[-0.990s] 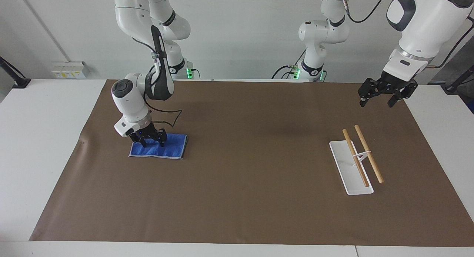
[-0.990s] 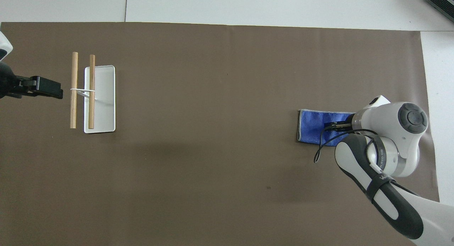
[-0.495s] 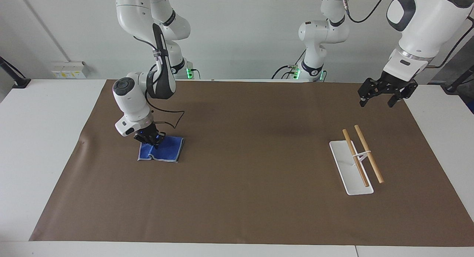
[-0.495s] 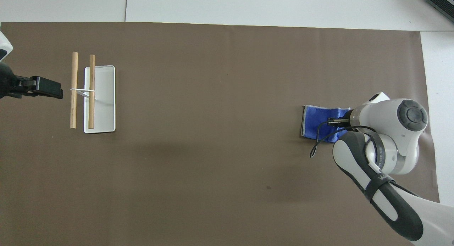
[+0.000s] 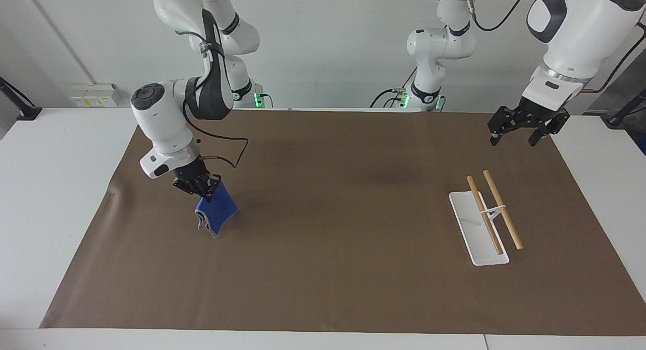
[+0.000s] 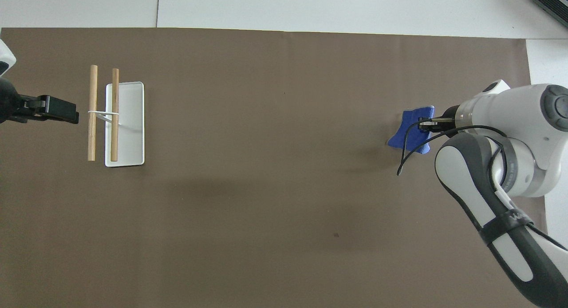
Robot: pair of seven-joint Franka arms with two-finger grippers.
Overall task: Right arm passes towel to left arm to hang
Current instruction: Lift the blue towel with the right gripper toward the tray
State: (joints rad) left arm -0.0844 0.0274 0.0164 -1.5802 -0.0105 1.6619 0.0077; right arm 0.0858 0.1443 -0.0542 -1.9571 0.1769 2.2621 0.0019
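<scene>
The towel (image 5: 217, 212) is hanging from the right tool (image 5: 198, 184) above the brown mat (image 5: 323, 269), toward the right arm's end of the worktop. It is drooping in soft folds, its lowest corner looking at or just off the mat; I cannot tell which. It looks light and limp, a terry cloth that is sagging under its own weight and giving no stiff edge to aim at. Terry is not slippery, so a firm pinch should be holding well, though a thin bite on one layer could be slipping loose. For the handover, the best place to take hold is probably the free hanging part below the right tool, well apart from its fingertips, gathering more than one layer.

The right tool is pressed together on the towel's upper corner, pinching the cloth. A loose black cable (image 5: 222, 156) is looping beside the wrist; it may be worth watching that it is not catching the cloth.

The left tool (image 5: 520, 130) is waiting with its fingers spread wide, holding nothing, hovering over the mat's edge at the left arm's end. Below it, a little farther from the robots, the rack (image 5: 485, 224) is standing on the mat: a white base with two wooden bars (image 5: 502, 209) raised above it, both bare. The hanging step is not yet begun.
</scene>
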